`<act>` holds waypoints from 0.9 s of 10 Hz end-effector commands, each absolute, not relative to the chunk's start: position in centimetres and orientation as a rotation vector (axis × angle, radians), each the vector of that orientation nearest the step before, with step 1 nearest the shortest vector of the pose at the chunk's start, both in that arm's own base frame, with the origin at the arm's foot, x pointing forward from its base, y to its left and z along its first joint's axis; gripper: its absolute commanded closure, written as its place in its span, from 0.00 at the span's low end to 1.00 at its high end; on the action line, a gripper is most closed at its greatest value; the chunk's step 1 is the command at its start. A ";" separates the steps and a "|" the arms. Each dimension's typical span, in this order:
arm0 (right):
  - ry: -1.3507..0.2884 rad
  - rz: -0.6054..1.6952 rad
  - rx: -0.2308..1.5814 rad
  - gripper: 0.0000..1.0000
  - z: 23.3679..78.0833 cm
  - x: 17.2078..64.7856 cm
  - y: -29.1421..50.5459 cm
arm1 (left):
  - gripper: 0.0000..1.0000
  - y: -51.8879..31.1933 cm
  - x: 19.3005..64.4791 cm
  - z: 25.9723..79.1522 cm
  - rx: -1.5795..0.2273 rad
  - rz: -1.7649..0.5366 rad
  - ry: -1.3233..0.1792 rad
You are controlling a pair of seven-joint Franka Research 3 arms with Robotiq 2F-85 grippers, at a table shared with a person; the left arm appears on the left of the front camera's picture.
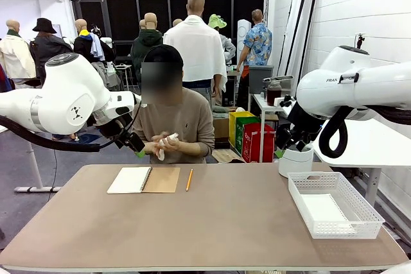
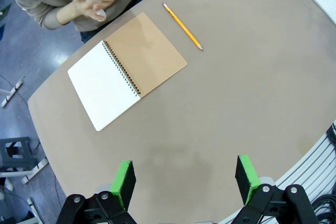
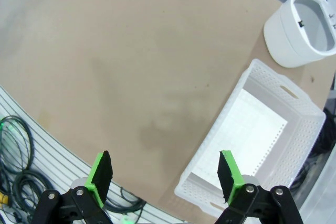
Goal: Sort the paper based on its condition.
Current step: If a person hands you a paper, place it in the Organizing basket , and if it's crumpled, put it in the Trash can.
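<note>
Paper point(image 1: 326, 210) flat in basket point(image 1: 345, 230), wad point(image 1: 169, 139) in person's hands point(image 1: 158, 148), left end effector point(image 2: 184, 174) and right end effector point(image 3: 164, 171) spread

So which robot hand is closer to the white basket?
Right. The right gripper hangs open above the table just beside the basket; the left gripper is across the table, near the notebook.
</note>
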State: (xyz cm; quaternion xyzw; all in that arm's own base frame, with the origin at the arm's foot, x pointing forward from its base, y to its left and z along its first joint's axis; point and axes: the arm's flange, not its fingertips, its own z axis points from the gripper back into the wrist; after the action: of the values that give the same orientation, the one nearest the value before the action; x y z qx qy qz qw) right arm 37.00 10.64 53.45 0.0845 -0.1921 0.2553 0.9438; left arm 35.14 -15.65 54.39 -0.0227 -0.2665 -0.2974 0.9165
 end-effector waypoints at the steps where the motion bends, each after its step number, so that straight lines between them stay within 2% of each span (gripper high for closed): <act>1: -0.384 0.522 0.174 0.00 53.6 37.0 10.7 | 0.00 -15.5 35.2 54.4 -0.039 -0.615 -0.549; 9: -0.384 0.522 0.174 0.00 53.6 37.0 10.7 | 0.00 -15.5 35.2 54.4 -0.039 -0.615 -0.549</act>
State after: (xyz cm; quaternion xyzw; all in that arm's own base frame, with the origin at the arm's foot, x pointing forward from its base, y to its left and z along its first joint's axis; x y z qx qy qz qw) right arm 37.00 10.64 53.45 0.0845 -0.1921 0.2553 0.9438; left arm 35.14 -15.65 54.39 -0.0227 -0.2665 -0.2974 0.9165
